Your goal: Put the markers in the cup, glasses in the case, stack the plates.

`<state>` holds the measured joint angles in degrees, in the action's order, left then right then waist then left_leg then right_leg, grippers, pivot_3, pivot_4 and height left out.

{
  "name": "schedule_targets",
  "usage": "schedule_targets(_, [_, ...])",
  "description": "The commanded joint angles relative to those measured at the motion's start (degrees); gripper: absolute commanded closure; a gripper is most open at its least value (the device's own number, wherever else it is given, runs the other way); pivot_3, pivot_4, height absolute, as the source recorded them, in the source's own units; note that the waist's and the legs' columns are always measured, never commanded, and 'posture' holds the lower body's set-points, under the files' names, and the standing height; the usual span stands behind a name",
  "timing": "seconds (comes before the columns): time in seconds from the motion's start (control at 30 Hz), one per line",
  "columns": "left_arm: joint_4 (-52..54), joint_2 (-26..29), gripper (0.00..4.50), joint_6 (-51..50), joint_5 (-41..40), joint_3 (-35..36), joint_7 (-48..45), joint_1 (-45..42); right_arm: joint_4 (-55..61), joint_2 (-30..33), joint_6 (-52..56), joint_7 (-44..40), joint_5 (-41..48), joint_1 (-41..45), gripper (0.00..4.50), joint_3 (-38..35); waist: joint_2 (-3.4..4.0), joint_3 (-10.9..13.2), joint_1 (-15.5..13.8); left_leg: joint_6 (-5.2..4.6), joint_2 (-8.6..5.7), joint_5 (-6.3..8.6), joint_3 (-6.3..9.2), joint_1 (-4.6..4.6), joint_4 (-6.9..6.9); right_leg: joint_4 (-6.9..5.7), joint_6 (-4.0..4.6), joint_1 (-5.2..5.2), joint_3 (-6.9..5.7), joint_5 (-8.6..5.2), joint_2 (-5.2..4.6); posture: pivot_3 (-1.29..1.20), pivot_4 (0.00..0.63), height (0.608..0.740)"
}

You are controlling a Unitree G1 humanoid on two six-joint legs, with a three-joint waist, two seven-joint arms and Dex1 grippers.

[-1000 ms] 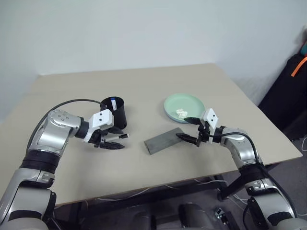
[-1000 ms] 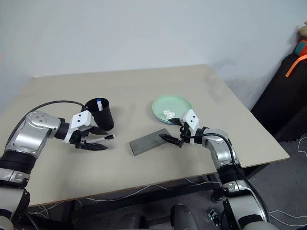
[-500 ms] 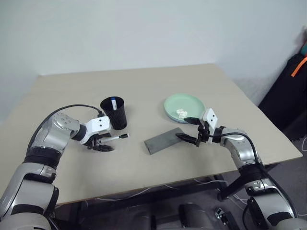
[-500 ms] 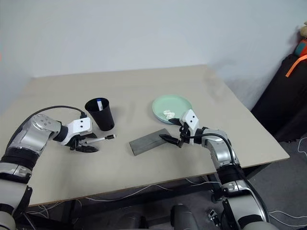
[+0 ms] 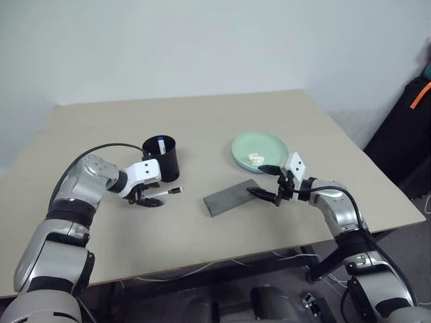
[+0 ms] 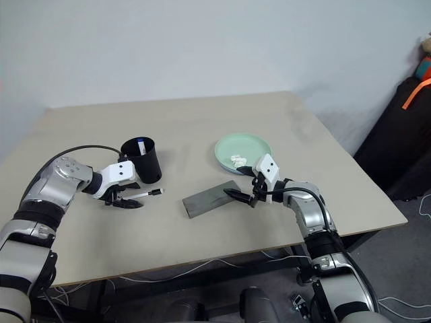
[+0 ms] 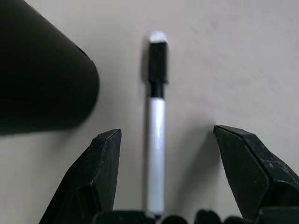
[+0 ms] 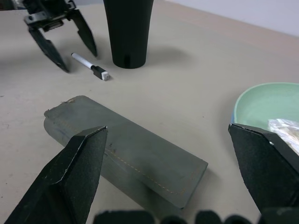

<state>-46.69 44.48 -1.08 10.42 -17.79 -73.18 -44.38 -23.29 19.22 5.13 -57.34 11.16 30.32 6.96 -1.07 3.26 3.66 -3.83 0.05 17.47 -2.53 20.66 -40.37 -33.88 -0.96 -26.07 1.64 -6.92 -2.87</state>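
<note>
A white-barrelled marker [image 5: 165, 193] with a dark cap lies flat on the table just in front of the black cup [image 5: 162, 159]. My left gripper [image 5: 149, 200] is open and points down at the table, one finger on each side of the marker [image 7: 156, 140]. A second marker [image 5: 161, 142] with a blue tip stands inside the cup. The grey case [image 5: 231, 197] lies shut mid-table, and my right gripper [image 5: 260, 180] hangs open over its right end. The mint green plate [image 5: 259, 149], holding white bits, sits on the light blue plate [image 8: 235, 116]. The glasses are out of view.
The beige table [image 5: 202, 121] has its front edge near my arms and its right edge past the plates. A black bag with an orange strap [image 5: 417, 94] stands off the table at the right. Cables lie on the floor below.
My left gripper has dropped toward the table and tilted downward, and it now straddles the lying marker. The marker, the cup and the right arm have not moved.
</note>
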Motion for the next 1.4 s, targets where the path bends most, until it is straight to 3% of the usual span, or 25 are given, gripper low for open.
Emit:
schedule_targets(0.03, [-4.2,-2.2,1.16,0.7,1.5,-0.1,2.1,-3.5,1.7,-0.1,-0.2,0.2,0.6,0.6,0.0,-0.6,0.01,0.0,0.0,0.0,-0.01,0.0,0.0,-0.02,0.0,0.0,0.0,0.01,0.0,0.0,0.0,0.0,0.0,0.72])
schedule_targets(0.53, [-9.7,-5.6,1.16,1.9,3.7,-1.5,-0.2,-3.2,2.9,-0.1,-0.1,0.8,0.7,-0.4,0.0,-0.7,0.15,-0.3,-0.9,-0.07,0.01,-0.02,0.04,-0.15,-0.17,-0.04,0.0,0.26,-0.01,0.0,-0.03,0.0,0.0,0.72])
schedule_targets(0.63, [-8.7,-5.5,1.71,2.1,3.4,-1.5,-1.5,-2.3,3.0,-0.2,0.0,1.0,0.8,-0.4,0.0,-0.6,0.23,-0.4,-0.9,-0.08,0.0,-0.01,0.04,-0.15,-0.17,-0.04,0.0,0.26,-0.01,0.0,-0.03,0.0,0.0,0.72])
schedule_targets(0.9, [-7.3,-5.1,4.37,1.3,2.7,-0.4,-2.4,-1.3,2.4,-0.3,-0.1,1.0,0.7,0.1,0.0,-0.5,0.3,-0.5,-0.9,-0.09,0.05,0.0,0.01,-0.63,-0.16,-0.01,0.0,0.63,0.0,-0.01,-0.04,0.0,0.0,0.72])
schedule_targets(1.4, [-2.3,-4.4,4.47,0.7,1.0,1.3,-4.0,1.2,2.2,-0.6,-0.2,1.1,0.6,0.2,0.0,-0.4,0.31,-0.5,-0.9,-0.17,0.06,0.08,-0.03,-0.65,-0.1,0.02,-0.02,0.61,0.01,-0.02,-0.05,0.0,0.0,0.72])
